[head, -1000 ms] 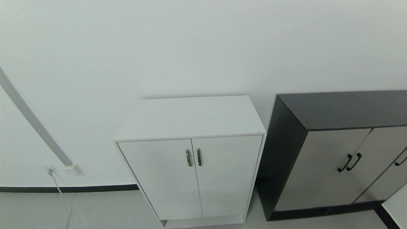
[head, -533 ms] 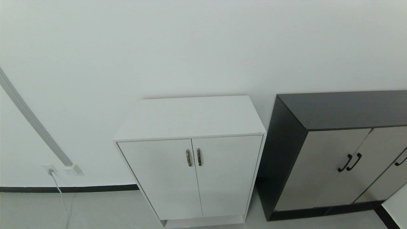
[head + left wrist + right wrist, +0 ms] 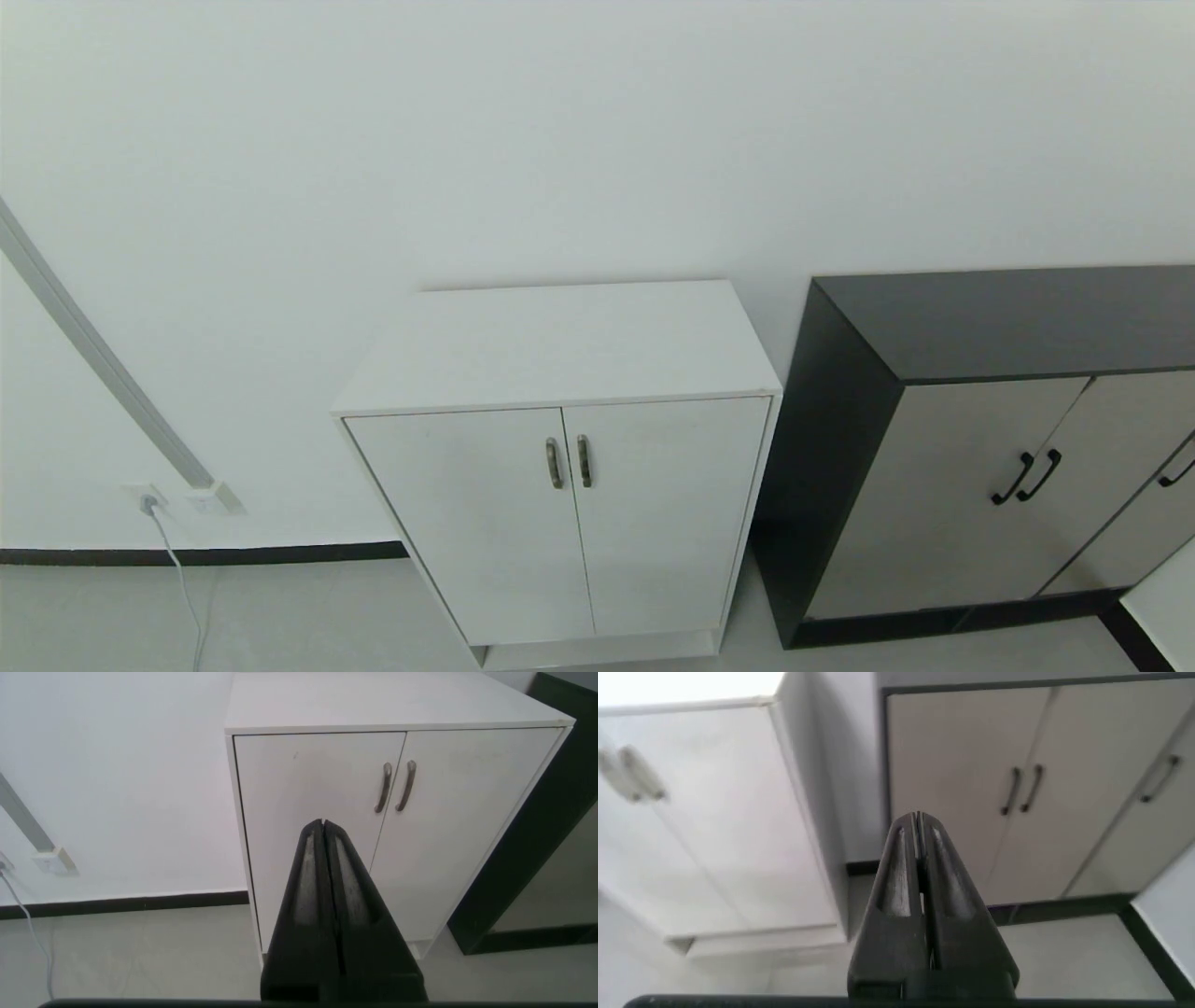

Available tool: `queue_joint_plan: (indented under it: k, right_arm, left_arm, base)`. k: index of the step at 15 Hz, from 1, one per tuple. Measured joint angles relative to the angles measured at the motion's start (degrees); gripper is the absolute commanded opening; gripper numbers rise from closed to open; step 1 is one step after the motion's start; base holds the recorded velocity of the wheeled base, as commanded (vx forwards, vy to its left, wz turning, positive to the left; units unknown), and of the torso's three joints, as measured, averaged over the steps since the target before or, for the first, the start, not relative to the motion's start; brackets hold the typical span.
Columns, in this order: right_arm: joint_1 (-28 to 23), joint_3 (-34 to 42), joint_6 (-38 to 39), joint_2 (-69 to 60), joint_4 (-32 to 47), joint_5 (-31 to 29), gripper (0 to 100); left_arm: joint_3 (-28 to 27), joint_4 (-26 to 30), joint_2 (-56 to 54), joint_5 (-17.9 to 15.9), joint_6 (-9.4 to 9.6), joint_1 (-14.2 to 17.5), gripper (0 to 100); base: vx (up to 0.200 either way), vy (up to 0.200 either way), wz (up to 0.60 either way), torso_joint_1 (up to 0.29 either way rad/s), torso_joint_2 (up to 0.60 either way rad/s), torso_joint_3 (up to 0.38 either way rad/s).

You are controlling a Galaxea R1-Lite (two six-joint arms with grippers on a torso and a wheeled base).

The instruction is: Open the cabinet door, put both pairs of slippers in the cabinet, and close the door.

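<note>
A plain white wall (image 3: 597, 140) runs across the back, evenly and softly lit. Along its foot runs a black skirting strip (image 3: 205, 553), and below that lies a pale grey floor (image 3: 280, 616). On the left a grey cable duct (image 3: 93, 350) slants down the wall to a small white box (image 3: 217, 499). Just beside the box is a wall socket (image 3: 147, 499), from which a thin cable (image 3: 182, 583) hangs to the floor. On the right a dark cabinet (image 3: 840, 448) stands against the wall, just beside the white cabinet (image 3: 560, 345). It has a black top and side, grey doors (image 3: 943, 495) and curved black handles (image 3: 1027, 476).
</note>
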State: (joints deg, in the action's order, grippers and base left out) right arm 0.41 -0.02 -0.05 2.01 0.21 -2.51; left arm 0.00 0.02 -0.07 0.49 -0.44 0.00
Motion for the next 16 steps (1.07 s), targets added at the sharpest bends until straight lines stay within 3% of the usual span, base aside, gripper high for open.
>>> queue_joint_plan:
  k: [4,16]
  right_arm:
    - [-0.32,0.0,4.91,-1.68,-0.41,-4.22,0]
    - [-0.41,0.02,4.91,-2.08,-0.54,-4.35,0]
  left_arm:
    - [0.0,0.0,0.0,0.02,-0.02,0.0,0]
    - [0.0,-0.02,0.0,-0.16,0.39,0.0,0]
  base:
    - [0.0,0.0,0.0,0.0,0.0,0.0]
    - [0.0,0.0,0.0,0.0,0.0,0.0]
